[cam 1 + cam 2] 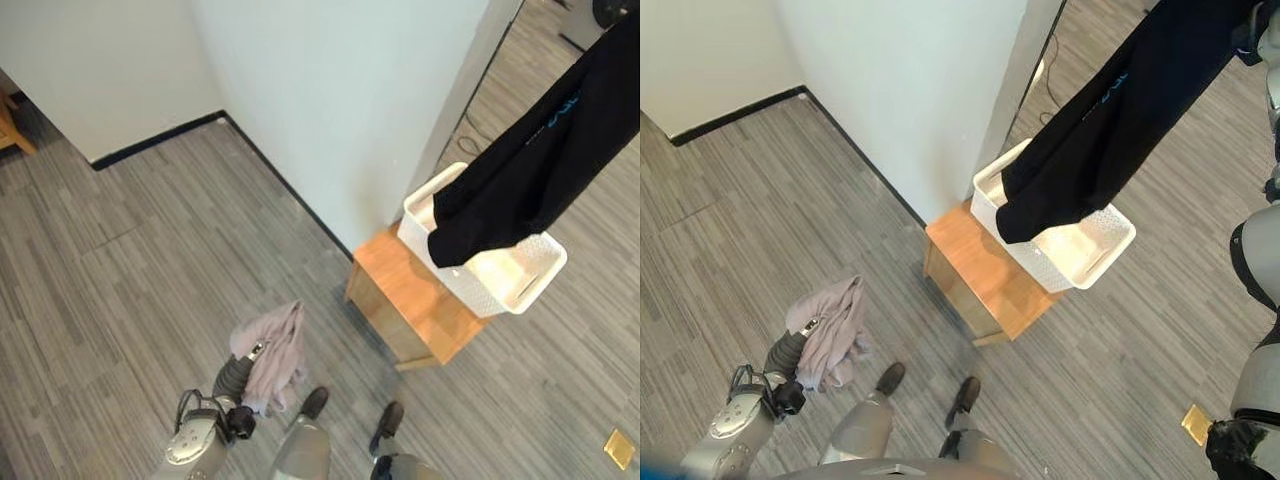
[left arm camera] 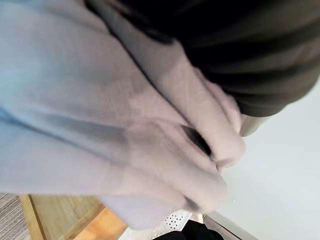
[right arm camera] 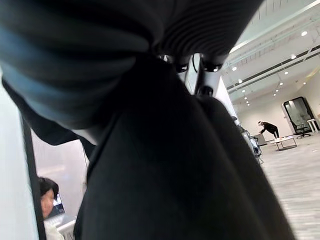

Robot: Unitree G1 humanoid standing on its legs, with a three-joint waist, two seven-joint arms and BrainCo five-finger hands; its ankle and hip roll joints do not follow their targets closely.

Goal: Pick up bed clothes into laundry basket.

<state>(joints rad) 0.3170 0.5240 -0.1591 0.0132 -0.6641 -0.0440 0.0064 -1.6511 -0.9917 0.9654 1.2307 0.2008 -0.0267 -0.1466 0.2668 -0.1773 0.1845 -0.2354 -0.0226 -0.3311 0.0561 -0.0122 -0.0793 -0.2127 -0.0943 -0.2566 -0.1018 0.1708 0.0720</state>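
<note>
A: Nearest, what's the left hand [image 1: 800, 345] got?

B: Fingers clenched round a pale pink garment [image 1: 277, 356], bunched and dangling low. Soft, light, floppy; take it by a gathered fold.

A: And farther off?

B: The right hand [image 3: 200, 75] grips a black garment [image 1: 1110, 125] held high, its hem drooping over the white laundry basket [image 1: 1095, 255] at the wooden stand's [image 1: 975, 265] far edge.
</note>
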